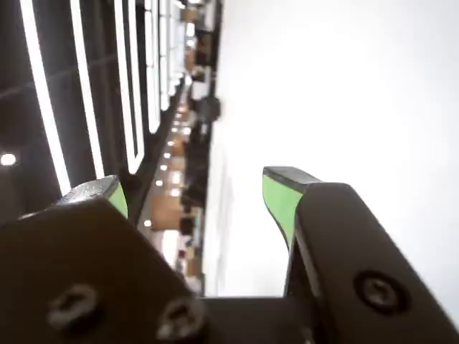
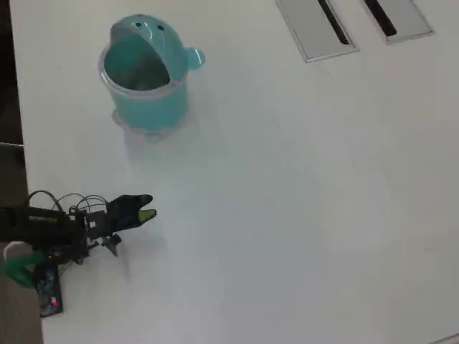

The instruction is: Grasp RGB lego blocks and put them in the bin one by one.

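Wrist view, claw (image 1: 204,197): the two green-tipped jaws are standing well apart with nothing between them; the camera is pointing sideways, along the white counter (image 1: 344,93) toward dark ceiling lights.
Wrist view, blocks: none are showing here.
Overhead view, claw (image 2: 145,209): it is hovering near the left edge of the counter (image 2: 301,179), folded back close to the arm's base, well apart from the bin.
Overhead view, bin (image 2: 147,75): the light teal hooded bin is standing upright at upper left, mouth open, knob on its right side.
Overhead view, blocks: no red, green or blue block is showing on the counter; whether any are lying inside the bin, I cannot tell.
Overhead view, grey panels (image 2: 315,25): they are lying flat at the top right.
Step in hand: on the move over the counter; to grasp well, it should be locating a block first, then descending straight over it with jaws spread this wide.
Count: one claw, one bin, two grey panels, zero visible blocks.
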You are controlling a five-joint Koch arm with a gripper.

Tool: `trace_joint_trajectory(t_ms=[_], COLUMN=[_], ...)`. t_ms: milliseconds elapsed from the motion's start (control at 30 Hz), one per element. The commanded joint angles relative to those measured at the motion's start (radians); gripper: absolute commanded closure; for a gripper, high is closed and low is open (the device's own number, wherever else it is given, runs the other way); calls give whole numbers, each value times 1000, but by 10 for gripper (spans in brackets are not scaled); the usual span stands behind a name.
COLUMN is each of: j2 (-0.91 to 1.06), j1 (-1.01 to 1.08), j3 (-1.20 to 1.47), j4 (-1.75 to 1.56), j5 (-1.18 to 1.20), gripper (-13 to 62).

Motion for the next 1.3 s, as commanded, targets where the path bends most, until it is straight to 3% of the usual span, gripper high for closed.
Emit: trace_joint_trajectory(t_ms=[0, 500, 1267], j2=[71, 64, 61], j1=[2, -40, -38], j3=[74, 74, 74], j4=[44, 356, 391], j5=[-3, -6, -2], gripper=[137, 145, 148])
